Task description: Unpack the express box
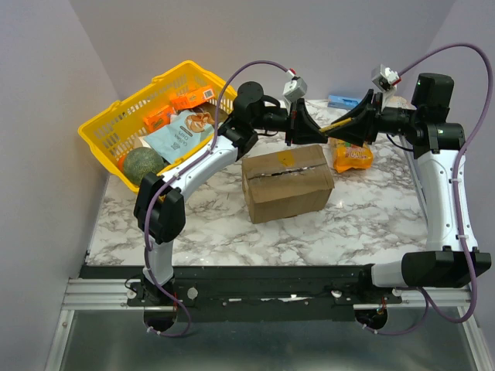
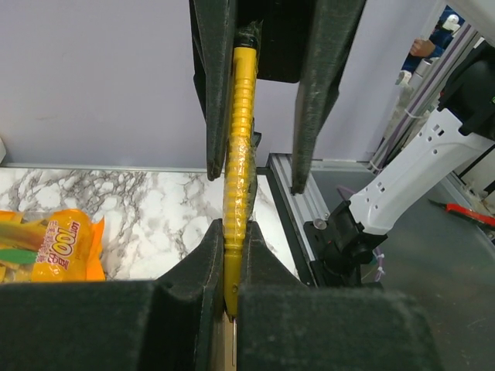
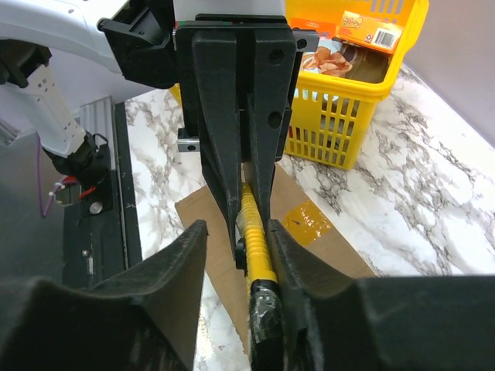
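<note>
**Over the express box [image 1: 288,184]: tool handover step, carton not yet opened**

The box is set at the ctr of the marble surface [image 1: 209,224], flaps down, w/ a seam [image 1: 286,171] running across the top and a yellow sticker [image 3: 305,220] beside it. Above it a yellow ribbed tool [image 2: 238,154], prob. a cutter, is clamped by the left hand [image 2: 230,239], whose fingers are shut tight on the shaft. The tool's black end is flanked by the right hand [image 3: 238,230], which stands part open. One finger is laid against the tool and the other is apart from it, so no grip is made there.

Step judged: the tool is being passed btwn hands before the seam is cut. Next, a firm right-hand grip is called for, then release by the left w/o the tool being dropped, then the tip lined up w/ the seam.

Farther off, a yellow basket [image 1: 116,127] of groceries is set at far left and an orange snack pack [image 1: 352,157] behind the box.
</note>
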`<state>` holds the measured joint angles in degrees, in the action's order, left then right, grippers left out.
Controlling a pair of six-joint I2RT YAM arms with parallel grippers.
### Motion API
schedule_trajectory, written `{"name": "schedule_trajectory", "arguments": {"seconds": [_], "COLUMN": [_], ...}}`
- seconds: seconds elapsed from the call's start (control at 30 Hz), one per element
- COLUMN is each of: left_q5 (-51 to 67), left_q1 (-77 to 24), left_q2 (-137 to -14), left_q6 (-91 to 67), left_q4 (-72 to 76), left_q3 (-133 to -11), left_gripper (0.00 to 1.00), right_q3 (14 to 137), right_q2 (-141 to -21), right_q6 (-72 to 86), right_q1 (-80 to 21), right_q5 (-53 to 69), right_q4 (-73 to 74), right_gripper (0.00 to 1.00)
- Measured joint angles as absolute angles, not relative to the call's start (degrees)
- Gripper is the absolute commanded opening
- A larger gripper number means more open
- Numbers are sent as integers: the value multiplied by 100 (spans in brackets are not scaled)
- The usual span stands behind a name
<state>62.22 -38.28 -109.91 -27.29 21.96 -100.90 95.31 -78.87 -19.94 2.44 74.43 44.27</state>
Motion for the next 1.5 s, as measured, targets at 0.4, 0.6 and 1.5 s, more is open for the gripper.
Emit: {"name": "schedule_trajectory", "arguments": {"seconds": [0.4, 0.6, 1.5], "left_q5": [6272, 6372, 3293], "left_q1": [-3848, -3848, -3636], "left_q2": [-11069, -11069, -12234], "left_q6": [-2797, -2764, -346], "left_q4": [2353, 2333, -1100], "left_q3": [-10171, -10171, -11229], "left_gripper": [0, 4, 57], "right_q3": [9498, 9476, 6265], "right_q2": [-7887, -7887, -6726], "right_q6": [-1916, -2156, 1354], "right_q1": [202, 165, 1017], "right_q5": [7299, 7247, 4115], "right_q4": [4414, 4539, 1684], "right_gripper": [27, 0, 0]}}
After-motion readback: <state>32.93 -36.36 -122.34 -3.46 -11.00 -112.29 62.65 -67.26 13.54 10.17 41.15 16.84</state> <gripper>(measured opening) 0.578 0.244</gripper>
